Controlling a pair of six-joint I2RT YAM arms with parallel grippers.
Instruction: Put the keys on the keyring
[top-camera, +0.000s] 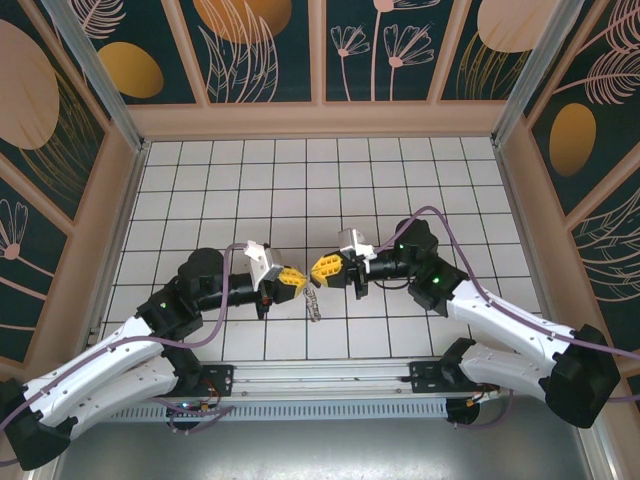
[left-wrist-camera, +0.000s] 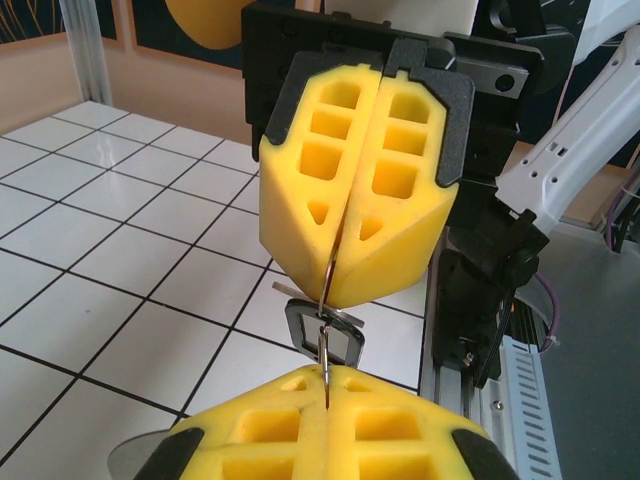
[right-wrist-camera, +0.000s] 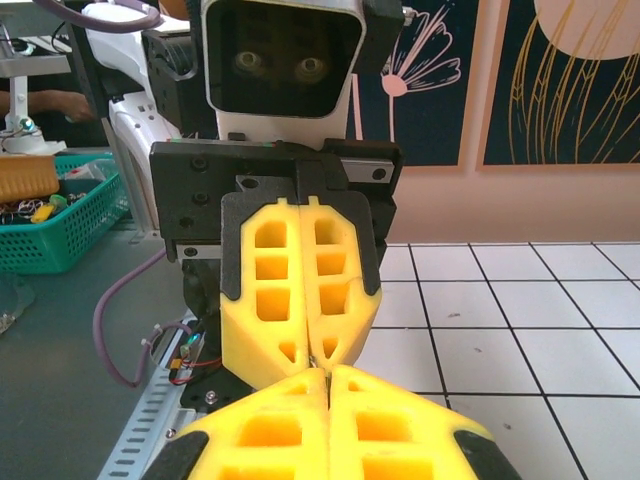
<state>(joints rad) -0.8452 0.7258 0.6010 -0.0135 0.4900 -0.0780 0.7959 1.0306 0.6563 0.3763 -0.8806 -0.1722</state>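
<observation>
My two grippers meet tip to tip above the middle of the tiled table, the left gripper (top-camera: 297, 278) and the right gripper (top-camera: 318, 268) both shut. In the left wrist view a thin wire, the keyring (left-wrist-camera: 329, 275), runs from the seam of my left gripper (left-wrist-camera: 328, 375) up into the seam of the right gripper (left-wrist-camera: 336, 292); both pinch it. The keys hang at that wire: a small black squarish loop (left-wrist-camera: 296, 325) and a pale flat key (left-wrist-camera: 290, 291). From above, a short grey chain-like piece (top-camera: 313, 303) dangles below the tips. The right wrist view has the right gripper (right-wrist-camera: 327, 372) against the left gripper (right-wrist-camera: 312, 352).
A metal rail (top-camera: 330, 378) runs along the table's near edge between the arm bases. A green basket (right-wrist-camera: 60, 215) of small parts sits off the table behind the left arm. Patterned walls enclose the white tiled floor (top-camera: 320, 190) on three sides.
</observation>
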